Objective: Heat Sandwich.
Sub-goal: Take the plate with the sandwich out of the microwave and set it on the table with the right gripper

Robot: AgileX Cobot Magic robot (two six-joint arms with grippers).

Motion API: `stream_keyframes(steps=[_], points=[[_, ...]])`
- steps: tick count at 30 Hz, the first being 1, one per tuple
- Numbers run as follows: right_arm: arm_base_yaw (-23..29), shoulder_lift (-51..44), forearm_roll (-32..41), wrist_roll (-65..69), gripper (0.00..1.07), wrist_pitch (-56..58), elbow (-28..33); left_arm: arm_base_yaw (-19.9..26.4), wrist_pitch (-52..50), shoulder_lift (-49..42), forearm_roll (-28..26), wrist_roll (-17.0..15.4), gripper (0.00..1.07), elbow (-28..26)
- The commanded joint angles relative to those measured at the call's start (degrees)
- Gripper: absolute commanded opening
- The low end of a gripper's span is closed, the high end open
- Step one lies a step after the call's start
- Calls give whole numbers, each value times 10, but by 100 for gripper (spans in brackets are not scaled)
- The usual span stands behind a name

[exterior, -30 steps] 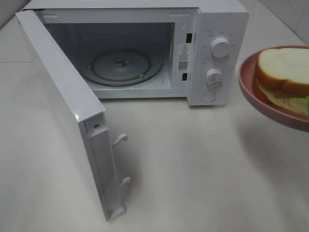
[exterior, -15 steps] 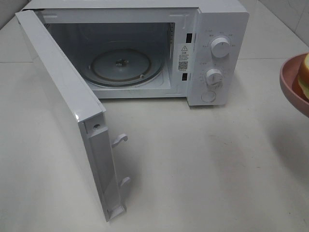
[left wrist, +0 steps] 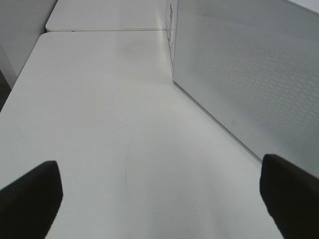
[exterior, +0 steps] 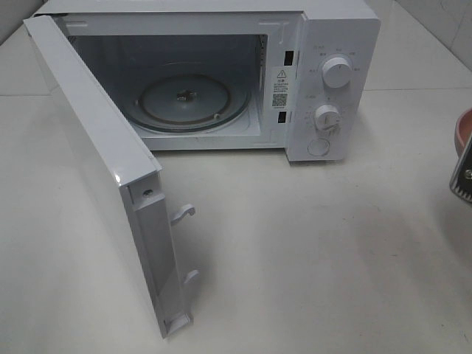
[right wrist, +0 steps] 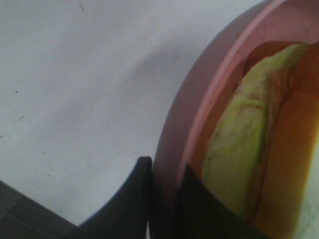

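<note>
Right gripper (right wrist: pixel 162 199): jaws pinched on the rim of the pink plate (right wrist: pixel 199 99), so the sandwich (right wrist: pixel 234 154) rides level without being touched. Left gripper (left wrist: pixel 159 199): jaws spread wide, holding nothing, over bare counter (left wrist: pixel 99 124) beside the microwave (exterior: pixel 221 74). Your overhead view catches only a plate sliver at its right edge, probably lifted; it alone shows the door (exterior: pixel 103 169) open, the turntable (exterior: pixel 193 99) bare.

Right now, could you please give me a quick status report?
Left claw open, empty. Right claw shut on round pink plate rim, white-bread sandwich with green filling aboard. White microwave door open, glass turntable bare.
</note>
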Motion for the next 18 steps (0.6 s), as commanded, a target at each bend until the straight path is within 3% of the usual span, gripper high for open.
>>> stream_keyframes(steps=[1, 18], points=[[1, 49, -44, 77, 0, -10, -2, 1, 0, -13, 1, -3, 103, 1], [0, 222, -76, 271, 1, -8, -102, 1, 0, -13, 1, -3, 103, 1]])
